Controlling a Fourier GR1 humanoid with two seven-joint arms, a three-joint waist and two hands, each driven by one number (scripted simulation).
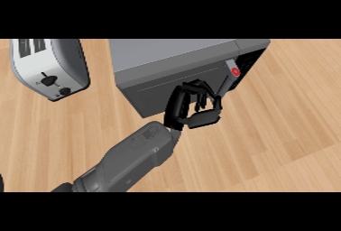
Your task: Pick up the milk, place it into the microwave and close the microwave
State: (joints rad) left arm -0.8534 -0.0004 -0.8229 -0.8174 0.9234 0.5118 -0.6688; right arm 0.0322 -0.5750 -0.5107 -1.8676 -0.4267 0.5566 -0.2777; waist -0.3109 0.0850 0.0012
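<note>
Wooden counter [279, 135] carries a grey microwave [177, 58] and a silver toaster [50, 67] at upper left.
Head view: one grey forearm enters from the lower left; which hand [196, 108] it ends in is unclear, its black fingers curled against the microwave's door [156, 88], whose right edge stands slightly ajar. The milk is not visible anywhere on the counter.

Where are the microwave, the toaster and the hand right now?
microwave [173, 54], head view, on its grey top panel.
toaster [57, 72], head view, on its side by the lever.
hand [200, 118], head view, on the black palm at the microwave door.
</note>
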